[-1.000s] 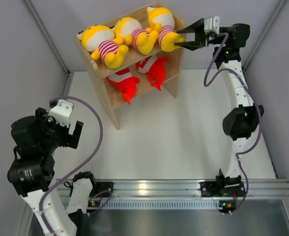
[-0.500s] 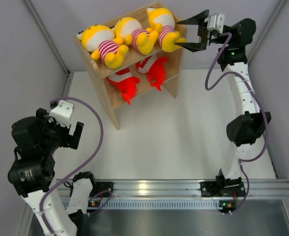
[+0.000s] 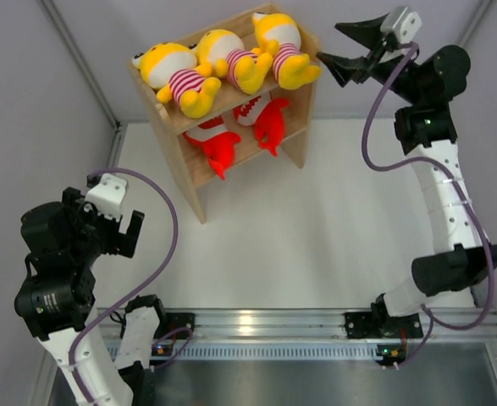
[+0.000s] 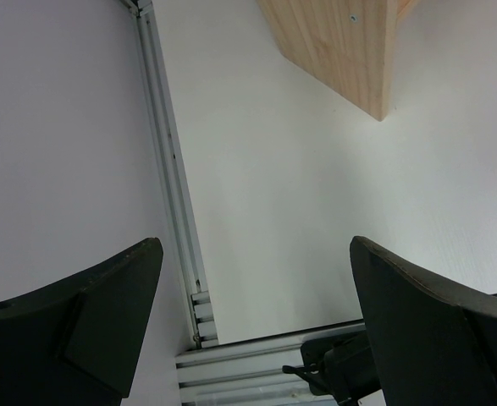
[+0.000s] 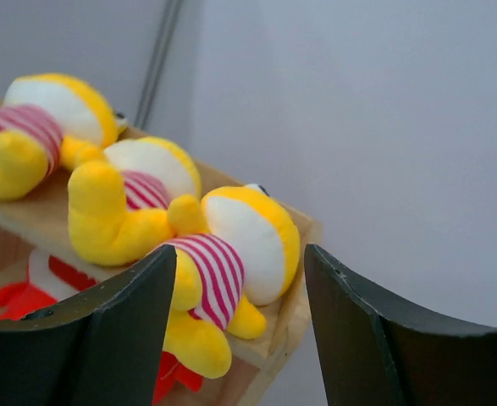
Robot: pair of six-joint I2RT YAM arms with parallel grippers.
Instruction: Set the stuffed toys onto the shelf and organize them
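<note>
Right end effector (image 3: 331,44): spread wide, holding nothing, raised just right of the top tier of the shelf (image 3: 177,165), apart from the toys.
Left end effector (image 4: 255,245): fingers wide apart, empty, above the near-left part of the bench (image 3: 316,228).
Yellow striped toys (image 3: 227,57): three side by side on the top tier.
Red fish toys (image 3: 218,144): two on the lower tier.
The shelf: far side of the bench, set at an angle.
</note>
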